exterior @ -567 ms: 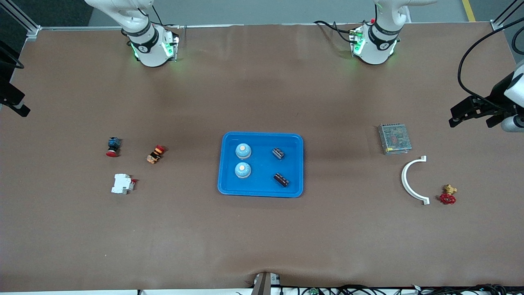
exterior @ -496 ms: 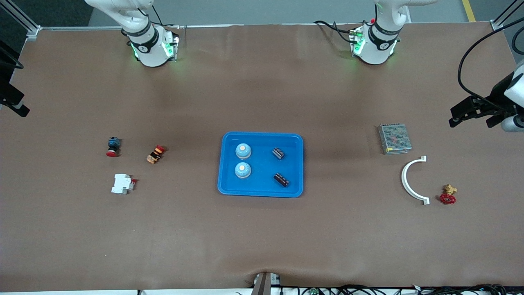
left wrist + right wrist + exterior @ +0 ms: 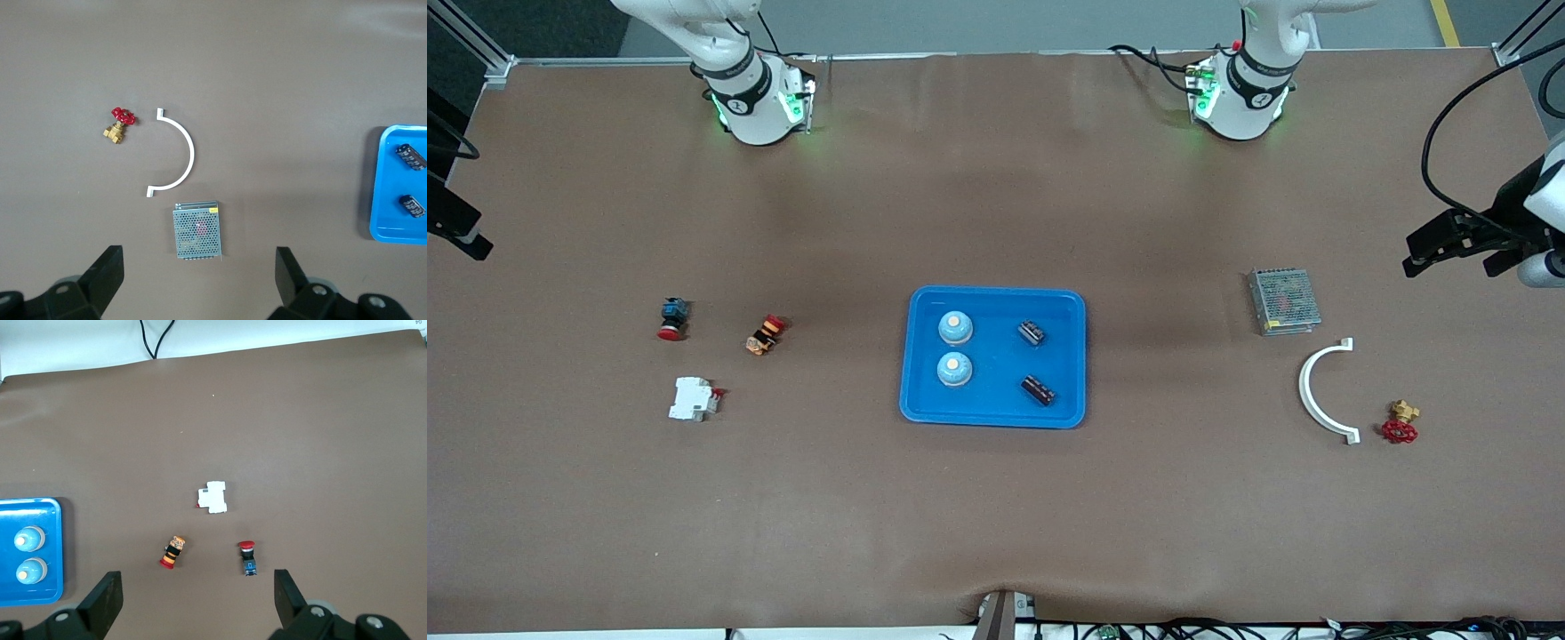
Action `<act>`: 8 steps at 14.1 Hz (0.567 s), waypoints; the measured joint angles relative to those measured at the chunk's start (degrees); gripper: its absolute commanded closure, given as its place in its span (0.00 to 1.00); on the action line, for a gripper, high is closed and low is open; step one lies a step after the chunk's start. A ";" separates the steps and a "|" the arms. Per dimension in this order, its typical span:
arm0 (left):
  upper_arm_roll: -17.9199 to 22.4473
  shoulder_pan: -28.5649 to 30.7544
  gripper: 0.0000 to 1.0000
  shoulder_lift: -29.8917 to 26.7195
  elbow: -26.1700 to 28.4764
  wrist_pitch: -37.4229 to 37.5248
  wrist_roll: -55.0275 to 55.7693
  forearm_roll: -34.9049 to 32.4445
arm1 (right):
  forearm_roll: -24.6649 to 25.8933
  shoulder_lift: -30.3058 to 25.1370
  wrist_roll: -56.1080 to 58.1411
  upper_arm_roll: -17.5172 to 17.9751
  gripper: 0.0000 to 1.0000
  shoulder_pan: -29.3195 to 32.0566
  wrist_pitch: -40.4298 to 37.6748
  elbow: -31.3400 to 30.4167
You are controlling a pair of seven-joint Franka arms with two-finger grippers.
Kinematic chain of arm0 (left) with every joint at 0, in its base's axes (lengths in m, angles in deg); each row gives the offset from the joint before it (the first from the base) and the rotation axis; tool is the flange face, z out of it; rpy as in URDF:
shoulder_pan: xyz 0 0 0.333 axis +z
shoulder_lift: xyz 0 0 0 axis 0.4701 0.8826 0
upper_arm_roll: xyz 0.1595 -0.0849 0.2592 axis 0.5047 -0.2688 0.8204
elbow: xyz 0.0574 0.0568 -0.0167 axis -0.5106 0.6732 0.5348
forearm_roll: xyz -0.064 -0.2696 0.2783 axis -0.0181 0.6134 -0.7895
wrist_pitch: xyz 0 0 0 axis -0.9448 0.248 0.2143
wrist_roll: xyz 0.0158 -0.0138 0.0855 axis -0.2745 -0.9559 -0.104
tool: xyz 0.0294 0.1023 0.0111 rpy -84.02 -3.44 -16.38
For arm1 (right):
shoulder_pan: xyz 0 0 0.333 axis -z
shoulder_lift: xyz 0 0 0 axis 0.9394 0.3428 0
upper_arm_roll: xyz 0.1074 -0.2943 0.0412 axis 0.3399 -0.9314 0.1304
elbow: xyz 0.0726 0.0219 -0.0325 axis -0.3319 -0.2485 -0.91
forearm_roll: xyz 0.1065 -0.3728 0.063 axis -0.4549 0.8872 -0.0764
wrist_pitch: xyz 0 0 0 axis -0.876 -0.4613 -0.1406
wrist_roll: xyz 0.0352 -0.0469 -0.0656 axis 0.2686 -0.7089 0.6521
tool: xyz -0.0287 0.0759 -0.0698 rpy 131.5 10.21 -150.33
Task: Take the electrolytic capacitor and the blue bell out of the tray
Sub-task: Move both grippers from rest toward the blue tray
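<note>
A blue tray point(image 3: 996, 413) sits mid-table. It holds two blue bells point(image 3: 955, 327) point(image 3: 954, 369) toward the right arm's end and two dark capacitors point(image 3: 1032, 332) point(image 3: 1038, 390) toward the left arm's end. My left gripper point(image 3: 1416, 252) hangs open and empty over the table edge at the left arm's end; its wrist view point(image 3: 198, 265) shows the tray's edge point(image 3: 381, 230) and both capacitors point(image 3: 410, 155) point(image 3: 413, 205). My right gripper point(image 3: 471, 242) hangs open and empty over the other end; its wrist view point(image 3: 197, 587) shows the tray point(image 3: 50, 587) and both bells point(image 3: 29, 538) point(image 3: 31, 569).
At the left arm's end lie a grey power supply point(image 3: 1283, 301), a white curved clip point(image 3: 1309, 391) and a brass valve with a red handle point(image 3: 1400, 422). At the right arm's end lie a white breaker point(image 3: 694, 399), an orange-red button point(image 3: 765, 334) and a blue-red button point(image 3: 672, 318).
My right gripper has drifted very slightly at the edge of the front view. Nothing on the table has moved.
</note>
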 measured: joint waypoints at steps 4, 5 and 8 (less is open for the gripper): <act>0.00 0.01 0.00 0.00 0.04 0.00 0.37 0.00 | 0.00 1.15 0.00 0.06 0.00 -0.01 6.12 -7.06; 0.00 0.01 0.00 0.00 0.06 0.00 0.38 0.00 | 0.00 1.85 0.00 0.09 0.00 -0.04 7.52 -8.89; 0.00 0.00 0.00 0.00 0.07 0.00 0.71 0.00 | 0.00 5.05 -0.01 0.34 0.00 -0.17 9.83 -11.04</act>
